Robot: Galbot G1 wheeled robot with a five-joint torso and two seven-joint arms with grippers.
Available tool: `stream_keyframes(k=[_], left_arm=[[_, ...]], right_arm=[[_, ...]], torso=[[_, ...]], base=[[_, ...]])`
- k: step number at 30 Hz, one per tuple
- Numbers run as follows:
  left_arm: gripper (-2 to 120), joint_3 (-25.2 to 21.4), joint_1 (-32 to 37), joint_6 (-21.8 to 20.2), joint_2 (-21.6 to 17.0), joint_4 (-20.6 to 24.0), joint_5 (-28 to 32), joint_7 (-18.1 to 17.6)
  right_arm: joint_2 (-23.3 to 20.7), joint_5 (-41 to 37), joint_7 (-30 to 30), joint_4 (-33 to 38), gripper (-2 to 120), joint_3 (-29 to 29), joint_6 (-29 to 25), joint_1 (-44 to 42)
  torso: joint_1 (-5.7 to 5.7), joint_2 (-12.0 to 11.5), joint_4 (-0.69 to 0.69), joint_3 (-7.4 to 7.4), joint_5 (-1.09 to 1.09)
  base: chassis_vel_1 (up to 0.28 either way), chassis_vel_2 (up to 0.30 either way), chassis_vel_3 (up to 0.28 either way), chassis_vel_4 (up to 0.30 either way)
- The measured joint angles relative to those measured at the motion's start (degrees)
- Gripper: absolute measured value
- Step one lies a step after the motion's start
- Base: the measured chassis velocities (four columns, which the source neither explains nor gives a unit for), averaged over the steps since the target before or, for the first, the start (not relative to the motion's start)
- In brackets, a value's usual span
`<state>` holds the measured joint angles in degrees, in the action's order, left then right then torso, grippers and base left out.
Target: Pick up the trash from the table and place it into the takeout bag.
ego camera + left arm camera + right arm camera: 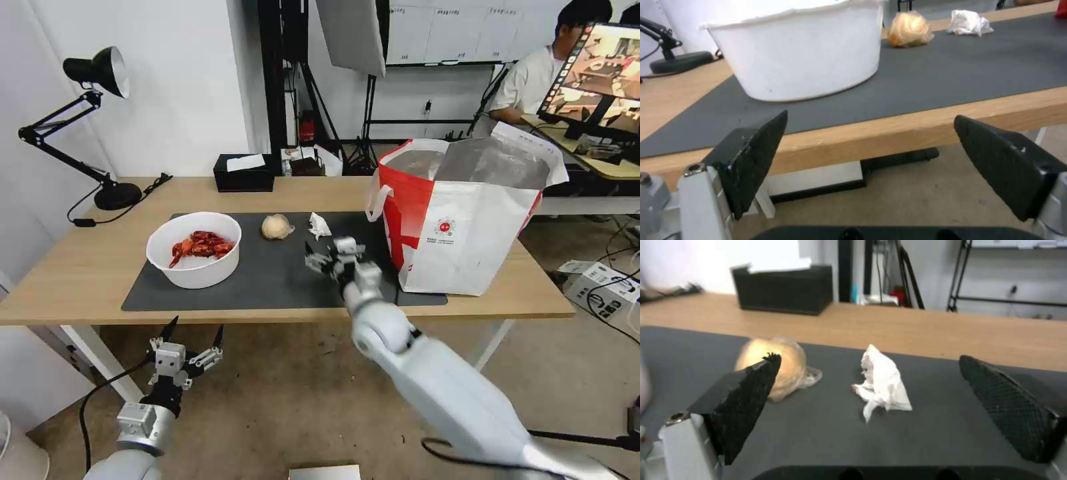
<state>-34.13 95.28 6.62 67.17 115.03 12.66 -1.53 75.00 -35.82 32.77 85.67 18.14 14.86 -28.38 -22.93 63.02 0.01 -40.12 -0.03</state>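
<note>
On the table [80,267], a dark-grey mat [267,283] carries the trash. At the mat's left stands a white bowl [193,250] of red crayfish shells. A beige lump [276,227] and a crumpled white tissue [319,225] lie at mid-back. The takeout bag [467,220] stands upright and gaping at the right. My right gripper [323,257] is open just above the mat, in front of the tissue [882,383], with the lump [793,368] behind one finger. Below the table's front edge, my left gripper [197,325] is open and faces the bowl [804,56].
A black tissue box [245,173] sits at the table's back edge, and a black desk lamp [100,133] stands at the back left with its cord on the wood. A desk with a monitor [593,73] is behind the bag. Boxes and cables lie on the floor at right.
</note>
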Motion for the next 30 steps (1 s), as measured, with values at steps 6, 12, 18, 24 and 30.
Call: stream_keyframes(k=[6, 12, 18, 24, 30], left_arm=[[100, -0.29, -1.13, 0.09, -1.01, -1.05, 1.70, 0.06], [100, 0.07, -1.34, 0.19, -0.90, -1.47, 1.97, 0.13], [100, -0.17, -1.24, 0.37, -0.67, -1.23, 1.93, 0.18], [100, -0.33, -1.17, 0.59, -0.66, -1.33, 1.97, 0.18], [100, -0.07, -1.14, 0.61, -0.44, -1.33, 1.74, 0.20]], right_arm=[[8.16, -1.93, 6.16, -11.33, 100, 1.21, 3.47, 6.54], [13.72, -1.99, 10.22, -20.54, 100, 0.21, 4.21, 9.39], [14.71, -2.68, 9.62, -25.71, 100, -0.17, 3.52, 11.56], [14.86, -4.22, 7.94, -28.93, 100, -0.76, 3.09, 13.16], [15.02, -5.56, 4.18, -32.21, 100, -1.72, 2.87, 14.12]], torso=[[0.00, 0.00, 0.00, 0.00, 0.02], [0.00, 0.00, 0.02, 0.01, 0.01], [0.00, 0.00, -0.01, 0.01, 0.02], [0.01, 0.00, -0.01, 0.01, 0.03], [0.01, 0.01, -0.01, 0.01, 0.03]], base=[[0.000, 0.000, 0.000, 0.000], [0.000, 0.000, 0.000, 0.000], [0.000, 0.000, 0.000, 0.000], [0.000, 0.000, 0.000, 0.000], [0.000, 0.000, 0.000, 0.000]])
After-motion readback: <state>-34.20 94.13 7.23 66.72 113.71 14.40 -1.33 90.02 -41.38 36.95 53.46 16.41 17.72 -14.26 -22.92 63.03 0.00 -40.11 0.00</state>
